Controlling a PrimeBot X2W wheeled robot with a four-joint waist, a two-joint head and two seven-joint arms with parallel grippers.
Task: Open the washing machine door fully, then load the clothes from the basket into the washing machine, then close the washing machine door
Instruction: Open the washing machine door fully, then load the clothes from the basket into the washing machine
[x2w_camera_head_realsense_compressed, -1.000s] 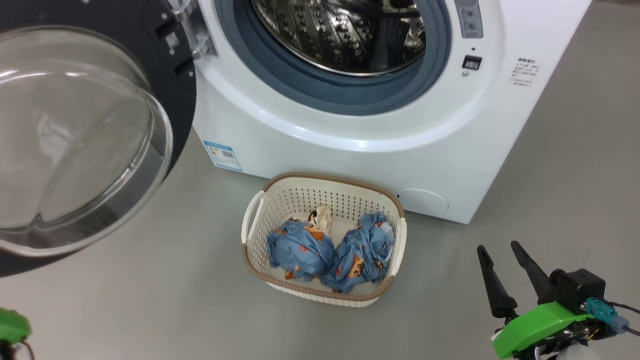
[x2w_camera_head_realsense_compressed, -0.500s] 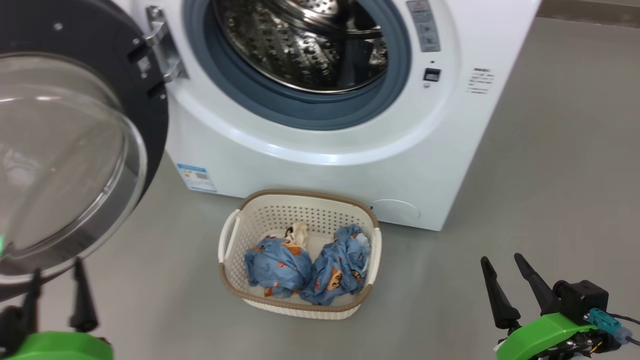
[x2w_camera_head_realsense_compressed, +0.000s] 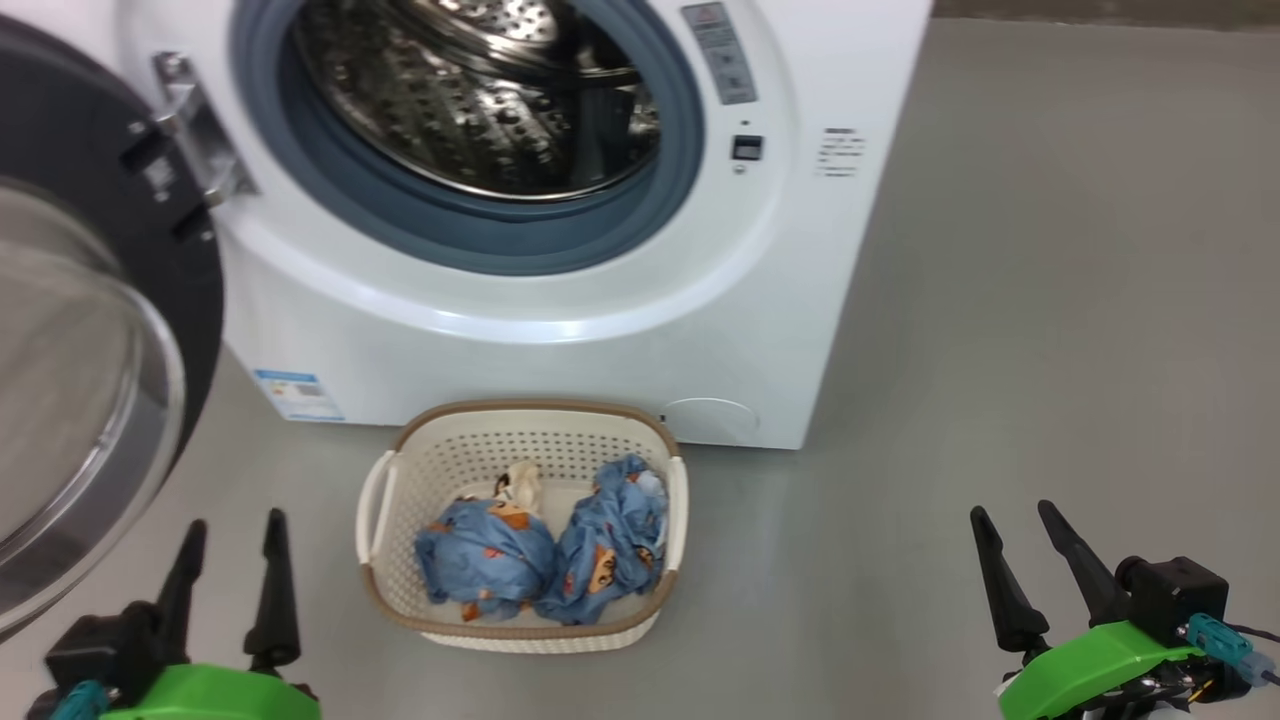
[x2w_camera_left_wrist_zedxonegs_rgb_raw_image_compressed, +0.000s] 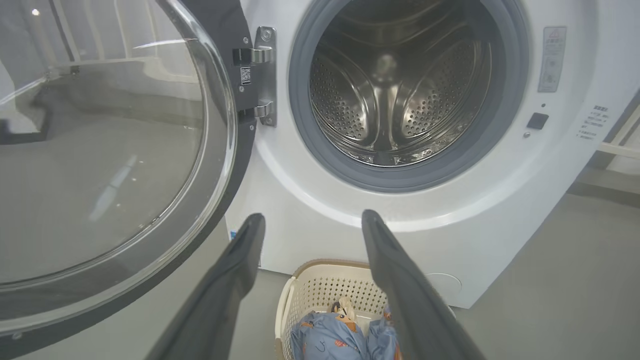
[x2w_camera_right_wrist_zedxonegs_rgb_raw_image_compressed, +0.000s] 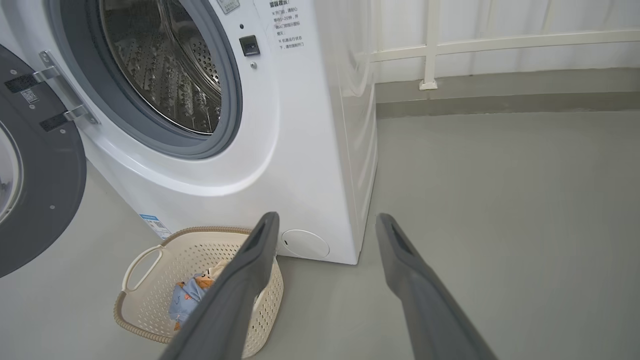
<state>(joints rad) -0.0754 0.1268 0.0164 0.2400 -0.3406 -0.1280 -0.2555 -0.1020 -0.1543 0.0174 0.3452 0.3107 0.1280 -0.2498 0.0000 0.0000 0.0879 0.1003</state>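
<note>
The white washing machine (x2w_camera_head_realsense_compressed: 560, 340) stands before me with its steel drum (x2w_camera_head_realsense_compressed: 480, 90) exposed and empty. Its black-rimmed glass door (x2w_camera_head_realsense_compressed: 90, 330) hangs swung out wide to the left on a metal hinge (x2w_camera_head_realsense_compressed: 195, 130). On the floor against the machine's foot sits the cream basket (x2w_camera_head_realsense_compressed: 400, 470), holding blue printed clothes (x2w_camera_head_realsense_compressed: 540, 555) and a cream piece (x2w_camera_head_realsense_compressed: 520, 485). My left gripper (x2w_camera_head_realsense_compressed: 232, 530) is open at lower left, left of the basket and below the door. My right gripper (x2w_camera_head_realsense_compressed: 1012, 520) is open at lower right, well off from the basket. Both hold nothing.
Grey floor (x2w_camera_head_realsense_compressed: 1050, 300) stretches wide to the right of the machine. In the right wrist view a white railing (x2w_camera_right_wrist_zedxonegs_rgb_raw_image_compressed: 500, 45) and low kerb run along the wall behind. A blue label (x2w_camera_head_realsense_compressed: 297, 395) marks the machine's lower left front.
The head camera has swung right, shifting machine, door and basket leftward in view. My left gripper has come up into view, now open. The right gripper has moved a little and stays open.
</note>
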